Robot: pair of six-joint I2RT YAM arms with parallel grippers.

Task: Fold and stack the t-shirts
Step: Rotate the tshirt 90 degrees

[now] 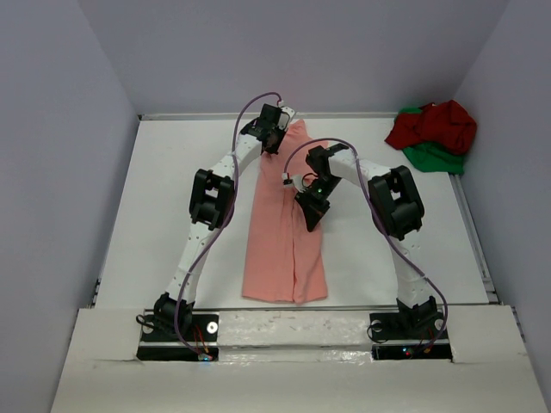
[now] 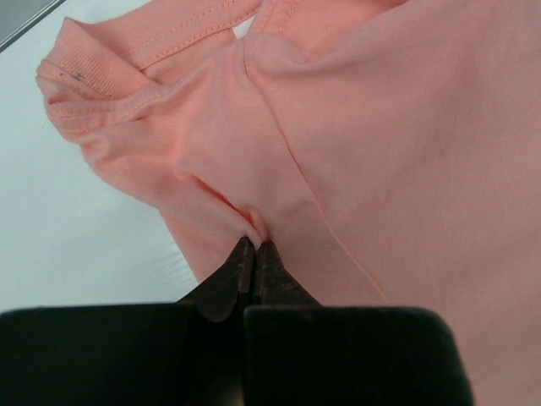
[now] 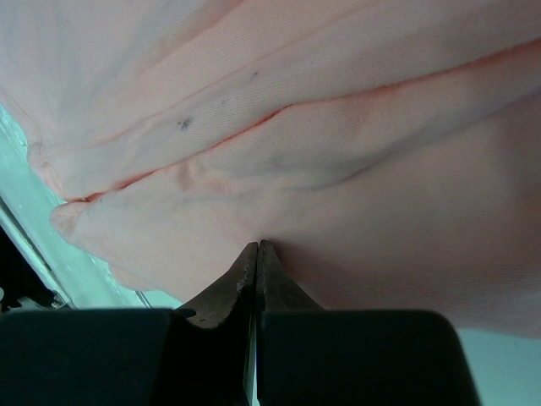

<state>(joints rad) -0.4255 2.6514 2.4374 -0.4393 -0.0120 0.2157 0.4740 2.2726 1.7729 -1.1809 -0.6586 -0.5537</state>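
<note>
Three shirts appear in the top view. The salmon-pink shirt (image 1: 284,245) lies as a long, narrow strip on the table (image 1: 172,198) between the arms. The dark red shirt (image 1: 435,125) and the green shirt (image 1: 441,159) sit crumpled together at the far right corner, well apart from it. We place the left gripper (image 1: 274,129) at the strip's far end and the right gripper (image 1: 310,213) at its right edge, about mid-length.

Left wrist view: the jaws are clenched on a small pinch of salmon cloth near a ribbed hem.

Right wrist view: the jaws are closed tight and a smooth, flat part of the cloth meets the tips, with no fold seen nipped there.

We judge the fabric to be light, limp and prone to sag. Hold is best taken at seams or layered edges, with all layers in one pinch.
</note>
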